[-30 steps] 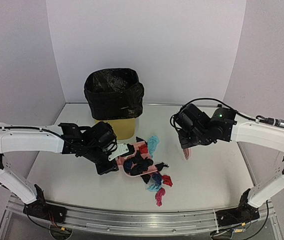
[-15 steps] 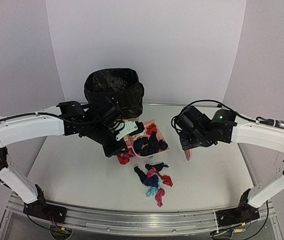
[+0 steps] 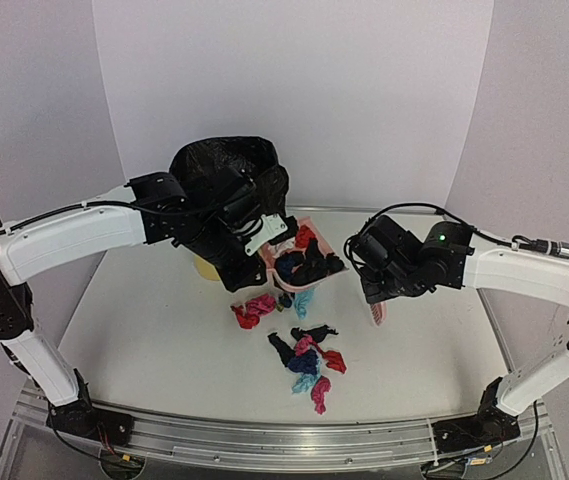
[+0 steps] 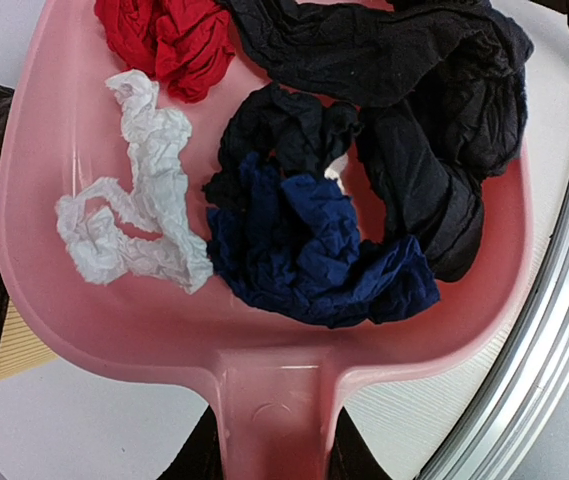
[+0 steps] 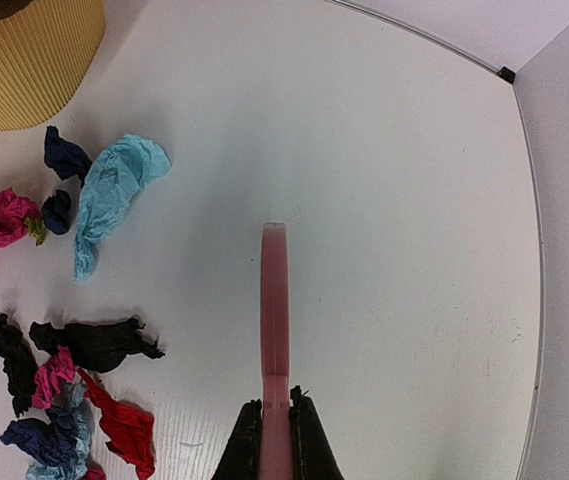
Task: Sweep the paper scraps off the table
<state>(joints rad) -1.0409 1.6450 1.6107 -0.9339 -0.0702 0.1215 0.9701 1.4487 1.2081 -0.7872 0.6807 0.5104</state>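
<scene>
dustpan lifted toward bin, left pincer pinching its handle, right pincer clamped on brush

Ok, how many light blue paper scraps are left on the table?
2: one light blue scrap beside the navy wads near the yellow bin, another in the mixed pile closer to the front. Others may be hidden inside that pile.

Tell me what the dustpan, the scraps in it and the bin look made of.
Dustpan: pink moulded plastic, smooth with a soft sheen, with rounded one-piece walls.
Paper scraps: thin crumpled paper, matt, with sharp creases; possibly tissue.
Bin: yellow ribbed wall, likely plastic or corrugated card, lined with a glossy black plastic bag.
</scene>
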